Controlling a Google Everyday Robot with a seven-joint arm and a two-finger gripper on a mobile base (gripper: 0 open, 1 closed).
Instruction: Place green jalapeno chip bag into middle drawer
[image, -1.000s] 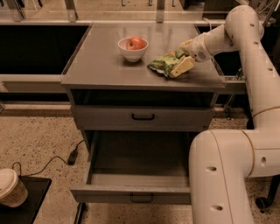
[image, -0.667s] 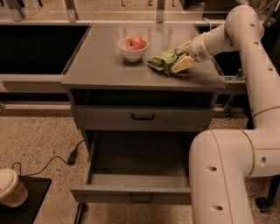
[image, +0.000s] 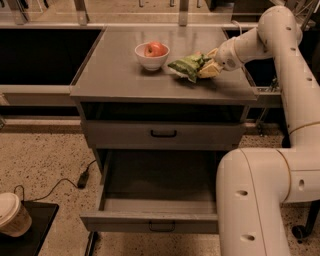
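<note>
Item: green jalapeno chip bag (image: 186, 66). Lies on the cabinet top (image: 130, 82), right of centre, long axis running left to right, just right of the white bowl (image: 151, 62).

Gripper (image: 209, 69): at the bag's right end, clenched on it; the bag extends leftward from the fingers.

Middle drawer (image: 150, 222): pulled open toward the near side, well below the bag and nearer; tray shows nothing inside. By my reckoning, the carry runs nearward and down.

Upper drawer (image: 120, 134): closed.

Bowl contents: one red apple (image: 155, 49).

Paper cup (image: 12, 215): lidded, on the small black stand near left.
</note>
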